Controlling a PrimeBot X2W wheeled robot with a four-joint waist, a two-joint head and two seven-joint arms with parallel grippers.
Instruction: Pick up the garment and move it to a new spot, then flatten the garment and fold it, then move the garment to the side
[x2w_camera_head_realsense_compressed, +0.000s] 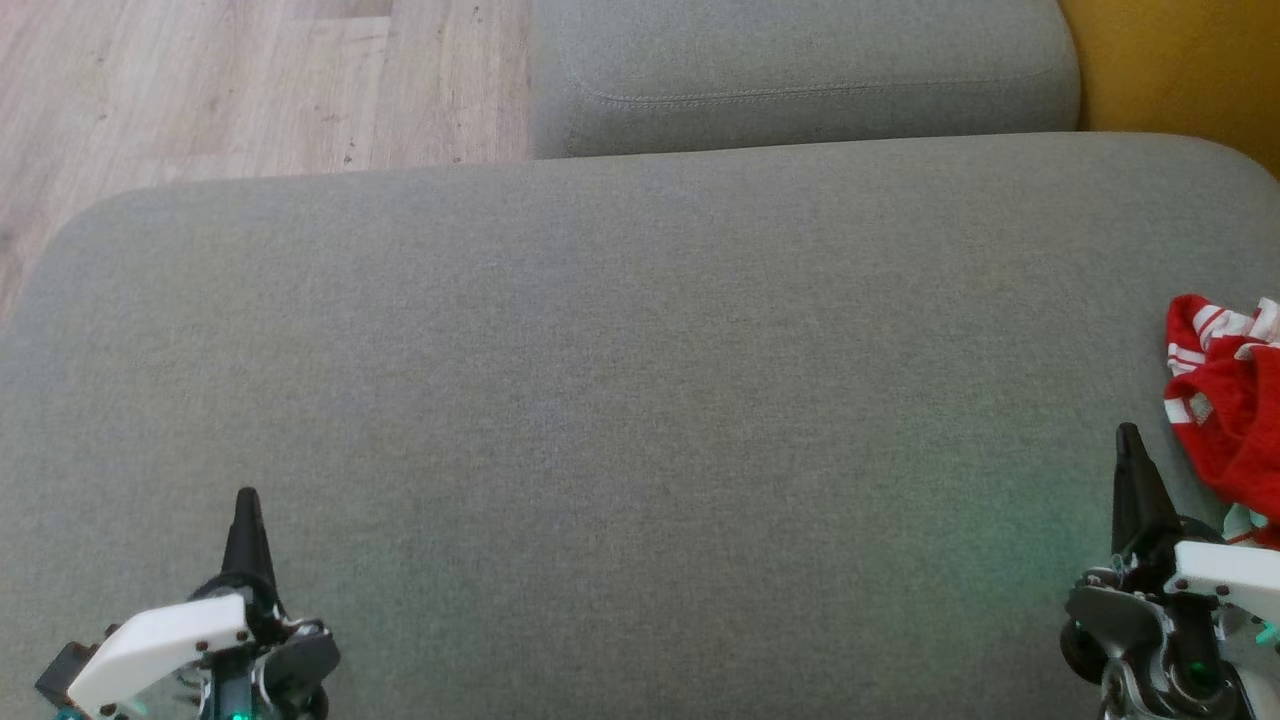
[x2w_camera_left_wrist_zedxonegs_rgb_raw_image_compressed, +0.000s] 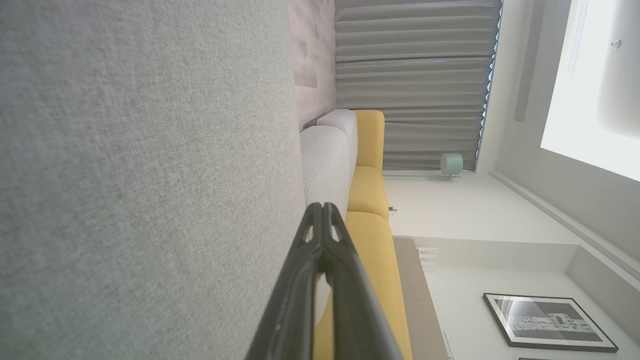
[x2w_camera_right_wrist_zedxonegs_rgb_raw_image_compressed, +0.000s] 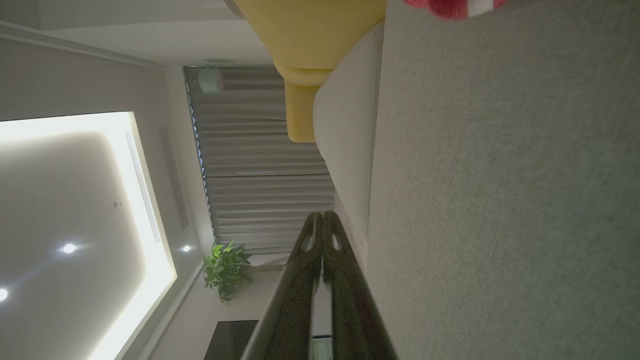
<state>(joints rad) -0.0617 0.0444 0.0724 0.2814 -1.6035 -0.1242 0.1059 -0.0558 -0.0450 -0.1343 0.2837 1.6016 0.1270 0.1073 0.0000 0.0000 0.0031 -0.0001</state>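
Garment (x2w_camera_head_realsense_compressed: 1225, 400), red with white stripes, lies crumpled at the right edge of the grey sofa seat (x2w_camera_head_realsense_compressed: 640, 400), just beside the right gripper (x2w_camera_head_realsense_compressed: 1128, 435). The head view shows wooden floor (x2w_camera_head_realsense_compressed: 250, 90). The wrist views add a yellow sofa (x2w_camera_left_wrist_zedxonegs_rgb_raw_image_compressed: 372, 240) and curtains (x2w_camera_left_wrist_zedxonegs_rgb_raw_image_compressed: 415, 75), plus a potted plant (x2w_camera_right_wrist_zedxonegs_rgb_raw_image_compressed: 225, 270) on the right and a framed picture (x2w_camera_left_wrist_zedxonegs_rgb_raw_image_compressed: 547, 322) on the left. The left gripper (x2w_camera_head_realsense_compressed: 246, 498) and the right one have jaws pressed together, holding nothing.

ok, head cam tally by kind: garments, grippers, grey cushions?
Garments: 1, the garment, red and white
Grippers: 2, left gripper and right gripper, both shut
Grey cushions: 2, near cushion and far cushion
Total: 5
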